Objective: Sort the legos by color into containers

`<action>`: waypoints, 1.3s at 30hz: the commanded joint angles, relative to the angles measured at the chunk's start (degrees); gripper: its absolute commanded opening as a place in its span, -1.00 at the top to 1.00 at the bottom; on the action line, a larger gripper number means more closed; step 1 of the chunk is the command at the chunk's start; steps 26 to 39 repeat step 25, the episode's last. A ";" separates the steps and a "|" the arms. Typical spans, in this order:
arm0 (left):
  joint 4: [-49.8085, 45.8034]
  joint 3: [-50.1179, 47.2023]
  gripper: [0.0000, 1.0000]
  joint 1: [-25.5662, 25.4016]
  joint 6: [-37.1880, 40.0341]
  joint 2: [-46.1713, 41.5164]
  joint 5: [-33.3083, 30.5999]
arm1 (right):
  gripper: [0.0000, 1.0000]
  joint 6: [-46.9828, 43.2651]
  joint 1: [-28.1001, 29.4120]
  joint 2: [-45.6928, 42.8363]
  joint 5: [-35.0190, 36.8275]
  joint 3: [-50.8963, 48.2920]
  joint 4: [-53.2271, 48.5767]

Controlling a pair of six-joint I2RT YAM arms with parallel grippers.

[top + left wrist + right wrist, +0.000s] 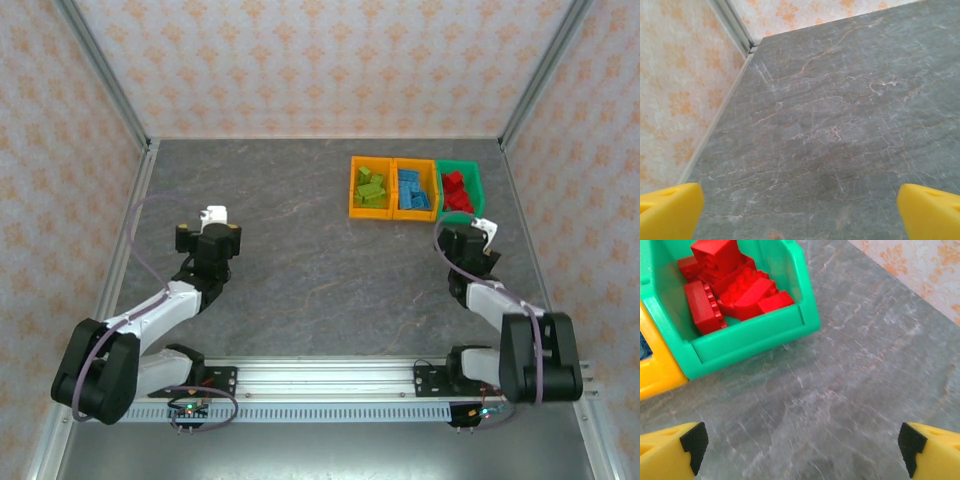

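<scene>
From above, near the desk's (300,260) far right corner: first orange bin (353,190) holds lime legos (370,187), second orange bin (415,161) blue legos (413,190), green bin (460,163) red legos (457,190).

Left wrist: left fingers (670,210) spread wide, empty, over bare desk.

Right wrist: right fingers (670,452) spread wide, empty, near the green bin.

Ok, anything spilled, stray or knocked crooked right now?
Nothing stands out. In a straight row: lime bricks in the left orange bin, blue bricks in the middle orange bin, red bricks in the green bin. Left fingers and right fingers are open, holding nothing.
</scene>
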 commanded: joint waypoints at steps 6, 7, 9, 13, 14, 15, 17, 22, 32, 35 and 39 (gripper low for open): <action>31.64 -3.48 -1.00 8.85 -1.98 19.20 17.45 | -0.98 -7.44 1.29 14.86 -6.03 1.36 25.29; 25.96 -1.22 -1.00 9.61 -3.23 18.63 18.32 | -0.98 -6.95 1.10 14.01 -6.09 1.97 22.16; 24.26 -0.84 -1.00 10.88 -4.35 18.16 18.95 | -0.98 -7.14 1.26 14.87 -5.63 1.09 25.44; 24.19 -0.89 -1.00 10.80 -4.61 18.06 18.41 | -0.98 -8.39 1.29 14.34 -8.68 2.72 21.62; 24.01 -0.80 -1.00 10.79 -4.65 18.06 18.52 | -0.98 -8.39 1.31 14.58 -8.68 2.81 21.70; 24.11 -0.84 -1.00 10.80 -4.66 18.06 18.44 | -0.98 -8.47 1.26 14.33 -8.74 2.68 21.58; 24.17 -0.89 -1.00 10.79 -4.62 18.06 18.52 | -0.98 -8.48 1.26 14.46 -8.83 2.82 21.52; 24.08 -0.82 -1.00 10.81 -4.64 18.06 18.50 | -0.98 -8.46 1.26 14.66 -8.91 3.03 21.18; 24.10 -0.80 -1.00 10.80 -4.62 18.07 18.47 | -0.98 -8.14 1.34 14.32 -8.39 2.54 21.90; 24.10 -0.80 -1.00 10.80 -4.62 18.07 18.47 | -0.98 -8.14 1.34 14.32 -8.39 2.54 21.90; 24.10 -0.80 -1.00 10.80 -4.62 18.07 18.47 | -0.98 -8.14 1.34 14.32 -8.39 2.54 21.90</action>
